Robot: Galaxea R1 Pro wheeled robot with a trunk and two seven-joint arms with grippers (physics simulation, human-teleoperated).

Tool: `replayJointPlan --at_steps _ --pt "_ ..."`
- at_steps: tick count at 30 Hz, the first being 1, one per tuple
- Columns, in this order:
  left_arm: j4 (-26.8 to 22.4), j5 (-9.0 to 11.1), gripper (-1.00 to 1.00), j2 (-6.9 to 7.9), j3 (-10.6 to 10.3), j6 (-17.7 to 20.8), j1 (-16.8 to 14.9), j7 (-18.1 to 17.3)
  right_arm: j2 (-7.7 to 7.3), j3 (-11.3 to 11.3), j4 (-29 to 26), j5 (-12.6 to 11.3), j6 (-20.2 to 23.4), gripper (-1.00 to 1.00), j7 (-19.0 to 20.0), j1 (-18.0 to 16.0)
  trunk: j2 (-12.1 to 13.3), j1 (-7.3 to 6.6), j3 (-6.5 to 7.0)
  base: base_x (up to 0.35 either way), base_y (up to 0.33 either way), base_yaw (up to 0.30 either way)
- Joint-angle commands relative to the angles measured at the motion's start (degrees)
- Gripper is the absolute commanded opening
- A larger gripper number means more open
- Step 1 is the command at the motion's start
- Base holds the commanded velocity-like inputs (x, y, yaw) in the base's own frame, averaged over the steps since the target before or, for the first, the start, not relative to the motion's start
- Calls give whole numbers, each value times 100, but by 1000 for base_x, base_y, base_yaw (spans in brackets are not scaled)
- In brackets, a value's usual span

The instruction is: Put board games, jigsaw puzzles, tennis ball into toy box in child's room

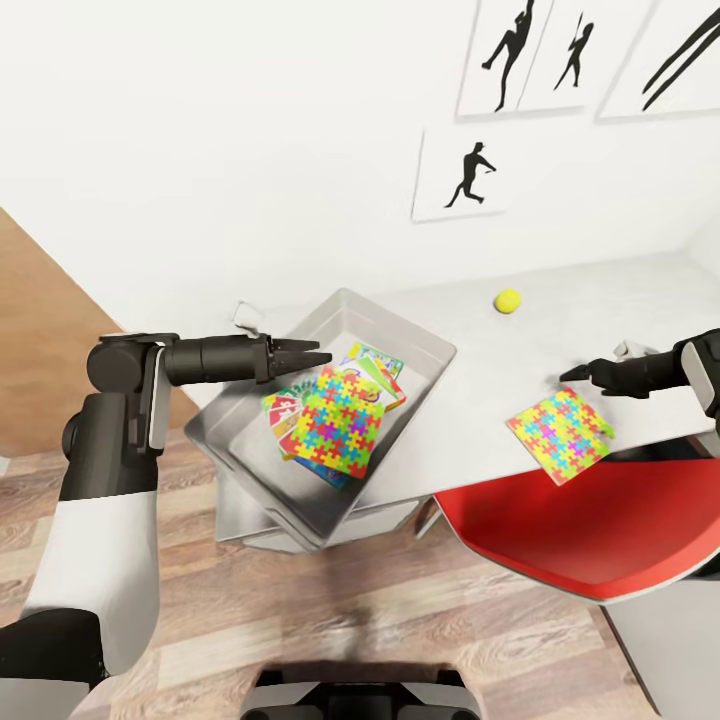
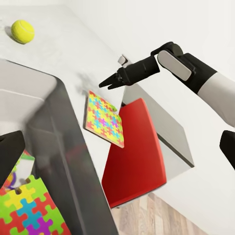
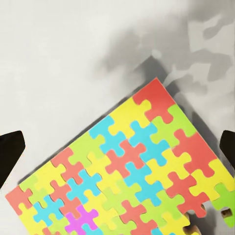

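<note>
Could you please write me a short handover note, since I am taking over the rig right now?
Left gripper: empty, hovering above the toy box; whether its fingers are open or shut is unclear.
Right gripper: open and empty, poised over the second jigsaw puzzle.
In the toy box: one jigsaw puzzle lying on top of several board games.
On the table: the second jigsaw puzzle, near the front edge above the red chair, and the tennis ball further back.
Left to do: put the second puzzle and the ball in the box.
</note>
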Motion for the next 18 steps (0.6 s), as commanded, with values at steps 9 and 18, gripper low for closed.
replayJointPlan --at_steps 9,18 --pt "-5 -60 100 -2 6 59 -5 -57 1 -12 0 19 31 100 6 -4 -9 4 -8 114 0 0" --pt "-5 -60 100 10 4 59 -5 -58 1 -15 0 26 31 100 2 -4 -9 4 -8 140 0 0"
